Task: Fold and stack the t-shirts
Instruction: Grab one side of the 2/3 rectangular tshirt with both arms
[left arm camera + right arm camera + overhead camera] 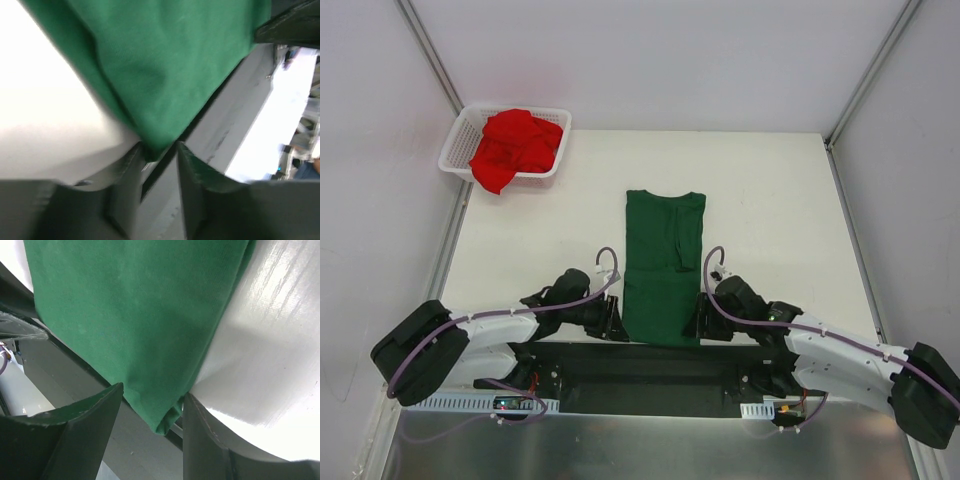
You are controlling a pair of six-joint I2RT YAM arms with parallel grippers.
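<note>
The green t-shirt (663, 270) lies flat as a narrow strip, its near hem spanning the gap between both tools. One hem corner sits at the tips of the left gripper (159, 152), whose jaws stand almost together; the blur hides whether they pinch it. The other corner lies between the parted jaws of the right gripper (152, 395), ungripped. Each should bite every layer, then lift level. The red t-shirt (515, 145) fills the basket (451, 150), far beyond the left gripper.

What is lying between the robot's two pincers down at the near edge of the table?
The near hem of the green t-shirt, spread flat; the top view shows it spanning from left pincer to right pincer.
</note>
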